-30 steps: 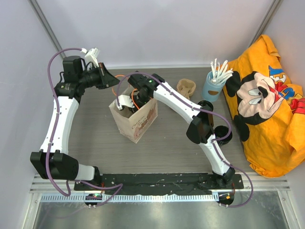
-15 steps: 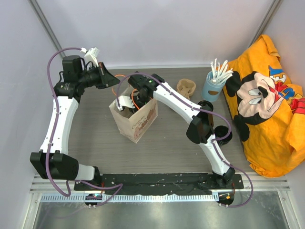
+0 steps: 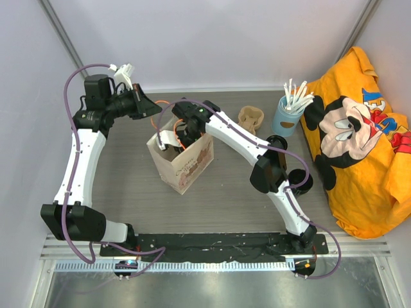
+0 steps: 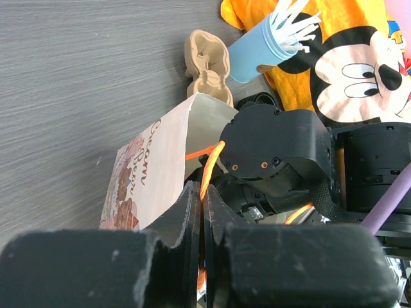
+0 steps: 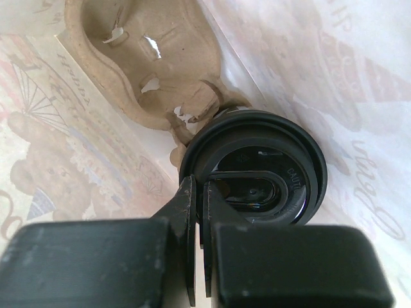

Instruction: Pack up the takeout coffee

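Since the right arm [image 3: 225, 131] covers the mouth of the bag [image 3: 186, 168] from above, the coffee [image 5: 298, 160] shows only in the right wrist view; it is inside the bag, touching one end of a carrier [image 5: 122, 70] whose far end is cut off by the frame. Its body is hidden under its own round rim, so I cannot tell whether it sits down in a well; it stands upright, top facing the camera, axis running down into the bag. The right gripper [image 5: 198, 189] is pressed onto its near-left rim — both fingers shut together, from above. The left gripper [image 4: 201, 205], fingers pressed together, pinches the bag's orange handle [image 4: 209, 163]; the handle's lower length is lost between them.
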You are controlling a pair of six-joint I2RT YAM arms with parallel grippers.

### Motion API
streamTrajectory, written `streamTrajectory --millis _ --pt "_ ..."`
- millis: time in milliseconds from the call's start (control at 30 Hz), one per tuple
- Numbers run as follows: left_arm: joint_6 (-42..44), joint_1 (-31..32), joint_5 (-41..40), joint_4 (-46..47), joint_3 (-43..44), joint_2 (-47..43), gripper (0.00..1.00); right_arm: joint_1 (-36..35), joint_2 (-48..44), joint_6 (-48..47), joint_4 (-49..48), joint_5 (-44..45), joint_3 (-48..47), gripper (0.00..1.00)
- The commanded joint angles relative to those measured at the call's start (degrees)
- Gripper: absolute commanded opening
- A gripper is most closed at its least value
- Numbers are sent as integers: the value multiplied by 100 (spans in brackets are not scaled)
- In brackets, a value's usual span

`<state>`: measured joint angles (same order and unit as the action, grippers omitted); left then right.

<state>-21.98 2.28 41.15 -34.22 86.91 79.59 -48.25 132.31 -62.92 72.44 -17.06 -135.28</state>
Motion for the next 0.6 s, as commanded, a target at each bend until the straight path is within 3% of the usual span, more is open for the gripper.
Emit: streamTrajectory --millis 0,567 --pt "80 0 16 20 229 21 6 -9 58 -19 209 -52 37 1" --pt "97 0 -1 20 230 30 8 17 49 7 209 -87 55 1"
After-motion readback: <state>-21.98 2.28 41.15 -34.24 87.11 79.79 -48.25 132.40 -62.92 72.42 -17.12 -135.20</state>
